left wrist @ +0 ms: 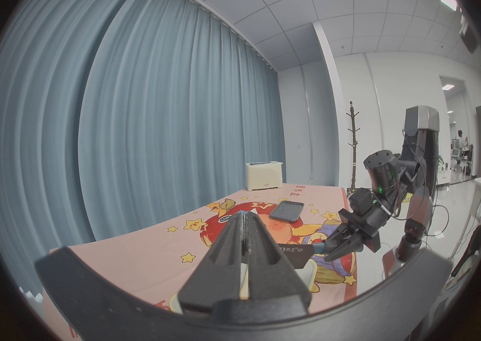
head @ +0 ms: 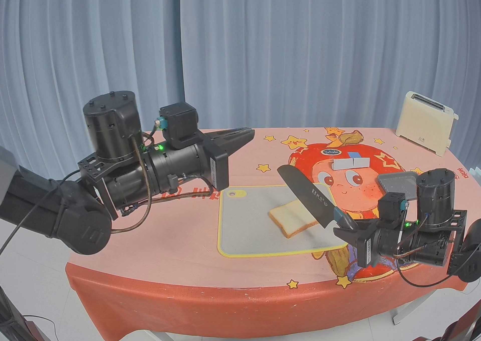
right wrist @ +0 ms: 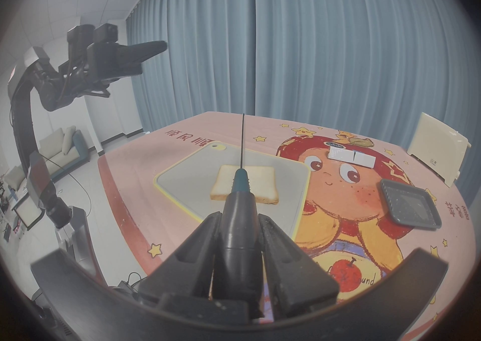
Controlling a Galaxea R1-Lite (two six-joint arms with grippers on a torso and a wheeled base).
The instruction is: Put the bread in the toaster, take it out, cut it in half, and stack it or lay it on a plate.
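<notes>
On the cutting board (head: 245,229), a bread slice (head: 292,220) lies flat, our knife (head: 306,195) over it.

We see the slice whole, toward the board's right side. Our right gripper (head: 349,230) pinches the knife's handle, with the blade slanting across the slice's far corner; whether it touches the bread we cannot tell. Our left gripper (head: 241,137) hangs high over the table's (head: 165,251) left side, fingers seemingly pressed together on nothing. Farther right sit a dark tray (head: 398,182) and, at the far corner, the toaster (head: 426,122).
</notes>
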